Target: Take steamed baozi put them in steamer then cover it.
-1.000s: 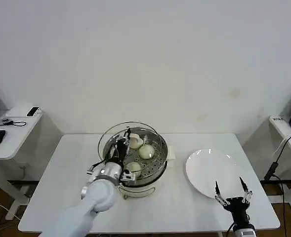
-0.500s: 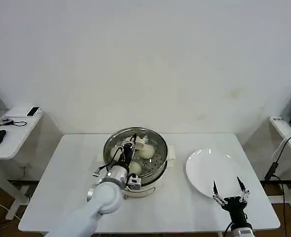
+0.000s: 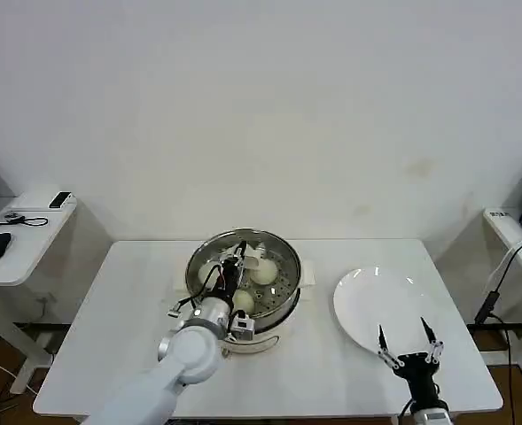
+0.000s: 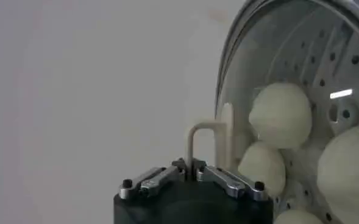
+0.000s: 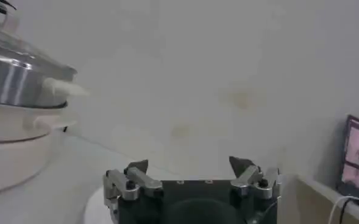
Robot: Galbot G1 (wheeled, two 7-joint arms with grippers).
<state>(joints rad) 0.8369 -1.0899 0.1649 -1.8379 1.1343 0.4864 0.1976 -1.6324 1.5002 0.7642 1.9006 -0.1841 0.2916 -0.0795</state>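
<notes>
Now the left hand point(image 4: 190, 168) pinches the cover point(image 3: 243, 270) handle over the steamer point(image 3: 274, 323); letting go crooked could tip it. At 4 o'clock, the right hand point(image 3: 407, 341) waits wide open.

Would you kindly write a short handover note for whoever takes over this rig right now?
Left gripper: shut on the cover's handle, over the steamer.
Right gripper: open, idle at the near edge of the white plate.
Baozi: in the steamer under the glass cover; plate holds none.
Done: buns loaded, cover lying over the steamer.
Left: check the cover sits flush, release the handle, withdraw the left arm.
</notes>
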